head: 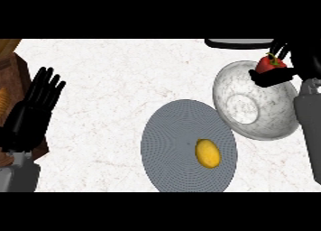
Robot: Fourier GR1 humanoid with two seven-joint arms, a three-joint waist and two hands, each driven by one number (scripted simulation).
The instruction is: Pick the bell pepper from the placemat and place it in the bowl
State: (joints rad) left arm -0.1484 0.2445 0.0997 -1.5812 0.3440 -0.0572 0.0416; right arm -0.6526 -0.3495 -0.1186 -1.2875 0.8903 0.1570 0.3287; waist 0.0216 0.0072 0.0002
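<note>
Right hand: you see your right hand (290, 67) at the upper right, fingers curled round the bell pepper (269, 64), its forearm running down the right edge.
Bell pepper: red with a green stem, held over the far rim of the bowl (256, 100); you cannot tell whether it touches the rim.
Bowl: white marbled, at the right, tilted in this view; its near-left rim overlaps or meets the placemat's (188, 146) upper right edge.
Placemat: grey and round, centre-low on the counter (123, 81); a yellow lemon (208, 153) lies on it right of middle.
Left hand: your left hand (35, 106) rests open at the left edge, fingers up, partly over a brown wooden tray on the counter.
Open room: you have bare white counter between the left hand and the placemat, and across the top centre.
Far edge: a dark rimmed object (240, 43) is cut off at the top right, just beyond the bowl.
</note>
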